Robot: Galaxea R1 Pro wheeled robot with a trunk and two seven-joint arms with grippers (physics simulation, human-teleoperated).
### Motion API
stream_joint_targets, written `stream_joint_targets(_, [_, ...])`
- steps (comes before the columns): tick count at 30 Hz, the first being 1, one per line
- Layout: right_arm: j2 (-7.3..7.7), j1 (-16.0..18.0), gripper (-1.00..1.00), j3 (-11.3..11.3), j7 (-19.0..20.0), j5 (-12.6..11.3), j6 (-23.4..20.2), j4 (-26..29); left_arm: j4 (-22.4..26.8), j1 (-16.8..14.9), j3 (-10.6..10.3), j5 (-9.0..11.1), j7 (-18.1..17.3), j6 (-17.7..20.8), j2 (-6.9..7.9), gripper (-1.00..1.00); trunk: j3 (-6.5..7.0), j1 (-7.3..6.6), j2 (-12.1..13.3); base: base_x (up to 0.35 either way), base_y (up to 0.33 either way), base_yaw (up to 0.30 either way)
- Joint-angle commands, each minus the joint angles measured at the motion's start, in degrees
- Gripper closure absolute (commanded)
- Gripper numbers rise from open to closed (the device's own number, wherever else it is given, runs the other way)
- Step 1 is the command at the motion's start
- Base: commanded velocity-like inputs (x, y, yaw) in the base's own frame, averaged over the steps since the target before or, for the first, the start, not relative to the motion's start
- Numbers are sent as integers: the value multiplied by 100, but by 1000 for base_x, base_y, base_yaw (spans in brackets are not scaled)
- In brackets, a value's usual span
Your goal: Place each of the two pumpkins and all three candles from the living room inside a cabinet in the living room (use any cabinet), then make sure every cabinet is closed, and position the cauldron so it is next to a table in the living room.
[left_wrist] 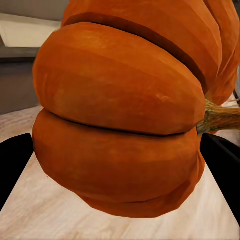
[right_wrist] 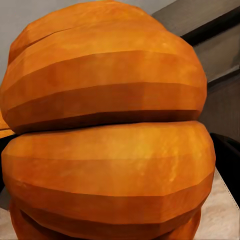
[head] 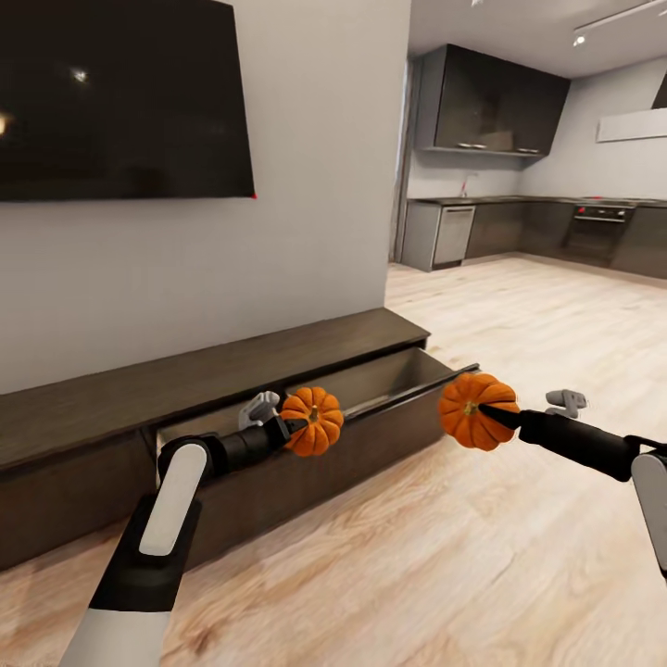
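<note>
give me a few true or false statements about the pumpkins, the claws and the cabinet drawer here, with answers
1. Each claw holds a pumpkin. True: the left claw grips the left pumpkin and the right claw grips the right pumpkin.
2. The cabinet has its drawer shut. False: the drawer stands pulled out, its inside showing.
3. The left pumpkin already lies inside the drawer. False: it is held in the air in front of the cabinet.
4. The right pumpkin hangs over the wooden floor, to the right of the open drawer. True.
5. A candle stands on top of the cabinet. False: no candle is seen on its top.
</note>
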State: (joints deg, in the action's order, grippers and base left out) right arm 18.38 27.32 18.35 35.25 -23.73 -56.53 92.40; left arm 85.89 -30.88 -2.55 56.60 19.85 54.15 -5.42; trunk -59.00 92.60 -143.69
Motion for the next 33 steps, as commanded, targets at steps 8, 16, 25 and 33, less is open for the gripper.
stream_joint_targets(8, [-14, 199, 100, -381, -427, -46, -42, -423, 7, -6, 0, 109, 63, -1, -2, 100, -49, 0, -3, 185, -281, 222])
stream_joint_targets(16, [-19, 361, 100, -559, -788, -68, -39, -707, 7, -6, 0, 106, 63, 0, 0, 100, -92, 0, -3, 184, -281, 223])
stream_joint_targets(25, [-99, 370, 100, -883, -808, -72, -28, -785, -400, -57, -21, 139, 321, 0, -20, 100, -126, 0, -3, 185, -281, 148])
stream_joint_targets(33, [-137, 363, 100, -962, -807, -77, -16, -803, -465, -75, -27, 174, 536, 0, -29, 100, -127, 0, -3, 185, -281, 6])
